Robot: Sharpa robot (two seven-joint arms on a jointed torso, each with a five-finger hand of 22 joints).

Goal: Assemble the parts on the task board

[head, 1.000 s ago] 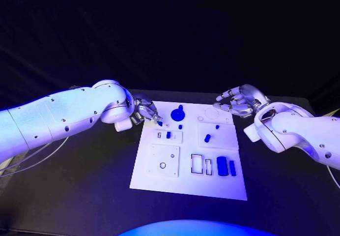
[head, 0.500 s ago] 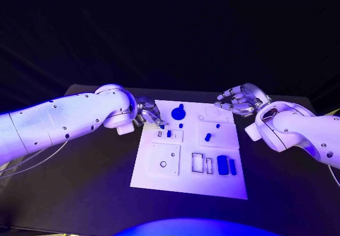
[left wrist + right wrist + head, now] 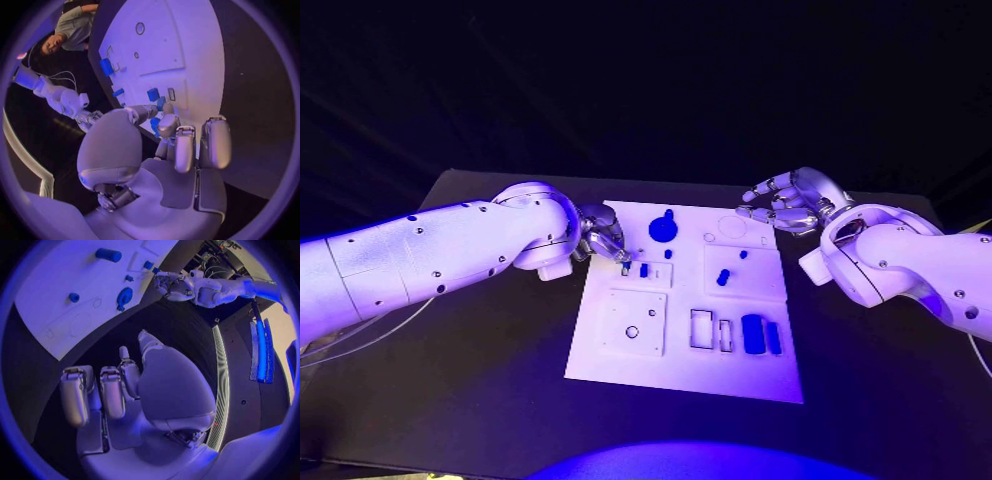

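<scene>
The left hand (image 3: 604,240) pinches a small blue part (image 3: 155,124) at the board's (image 3: 661,360) 10 o'clock edge. The right hand (image 3: 788,203), curled and holding nothing, hovers at 2 o'clock above the black bench (image 3: 459,400).

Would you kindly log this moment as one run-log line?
left robot hand: pinching small blue part over white task board | right robot hand: curled, empty, at board's far right corner
</scene>
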